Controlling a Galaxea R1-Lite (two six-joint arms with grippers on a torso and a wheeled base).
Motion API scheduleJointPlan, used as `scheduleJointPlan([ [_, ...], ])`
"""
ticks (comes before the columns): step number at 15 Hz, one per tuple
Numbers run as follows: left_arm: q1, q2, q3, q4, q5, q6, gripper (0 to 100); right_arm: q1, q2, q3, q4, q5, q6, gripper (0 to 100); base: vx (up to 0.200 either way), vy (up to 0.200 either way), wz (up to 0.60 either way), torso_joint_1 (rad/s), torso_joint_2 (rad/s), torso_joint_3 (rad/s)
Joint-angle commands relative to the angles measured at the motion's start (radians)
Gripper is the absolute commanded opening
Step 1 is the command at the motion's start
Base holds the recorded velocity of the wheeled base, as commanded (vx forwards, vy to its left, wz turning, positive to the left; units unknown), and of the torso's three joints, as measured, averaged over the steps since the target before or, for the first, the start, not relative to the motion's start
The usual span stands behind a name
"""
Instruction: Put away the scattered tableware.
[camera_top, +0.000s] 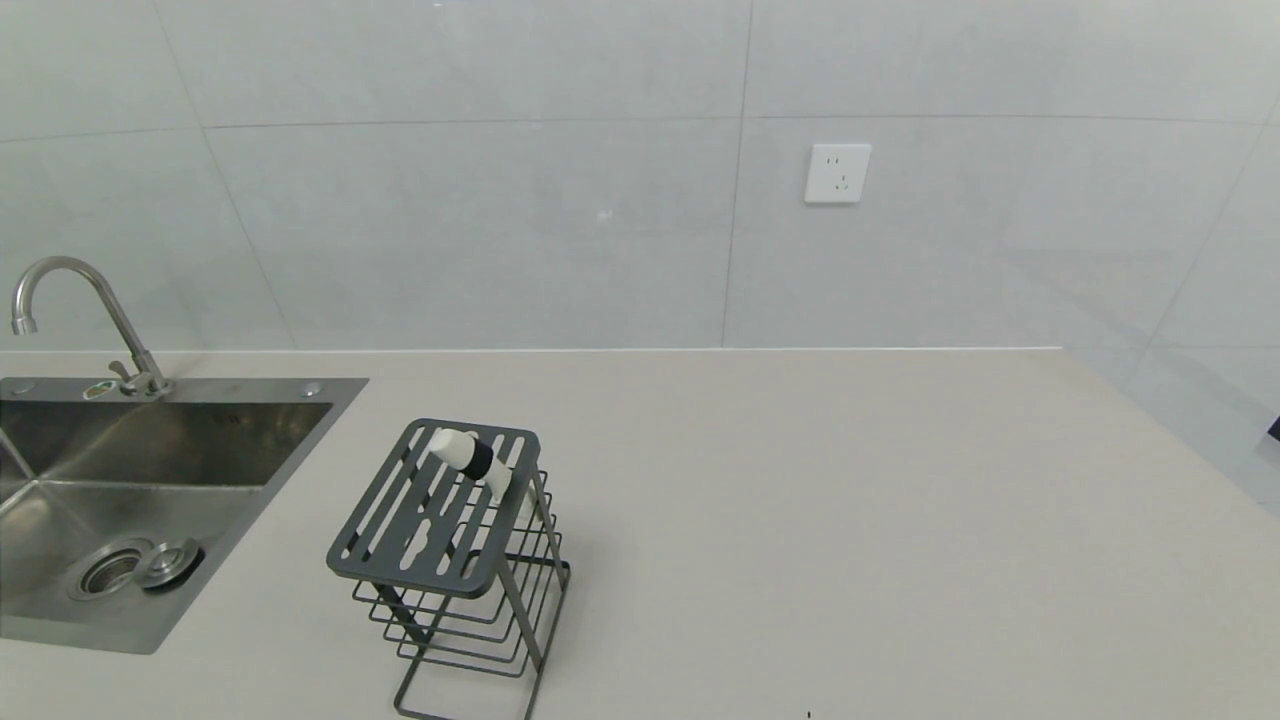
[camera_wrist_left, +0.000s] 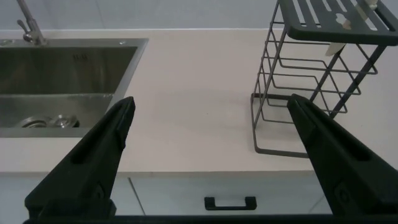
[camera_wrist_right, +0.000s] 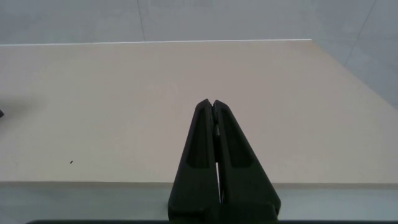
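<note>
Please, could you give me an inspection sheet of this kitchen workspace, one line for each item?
surface: pale counter, flat.
job's things: rack upright on the counter beside the sink; a white handle with a black band sticks up through its slotted top.
clutter: one dark speck on the counter.
grippers: left gripper open, empty, facing the counter between sink and rack; right gripper shut, empty, facing the counter.
cables: nothing seen.
surroundings: sink with faucet; outlet on the tiled wall; drawer handle below the counter.

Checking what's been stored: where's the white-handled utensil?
The utensil sits in the top of the dark rack, right of the sink, left in the head view.
</note>
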Motion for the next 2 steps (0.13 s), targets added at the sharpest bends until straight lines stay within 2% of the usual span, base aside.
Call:
scheduleJointPlan([
  [1, 0.000, 0.001, 0.000, 0.000, 0.000, 0.000, 100, 0.000, 0.001, 0.000, 0.000, -0.001, -0.001, 0, 0.000, 0.000, 0.00, 0.000, 0.00, 0.000],
  [2, 0.000, 0.001, 0.000, 0.000, 0.000, 0.000, 100, 0.000, 0.001, 0.001, 0.000, 0.002, -0.001, 0, 0.000, 0.000, 0.00, 0.000, 0.00, 0.000],
])
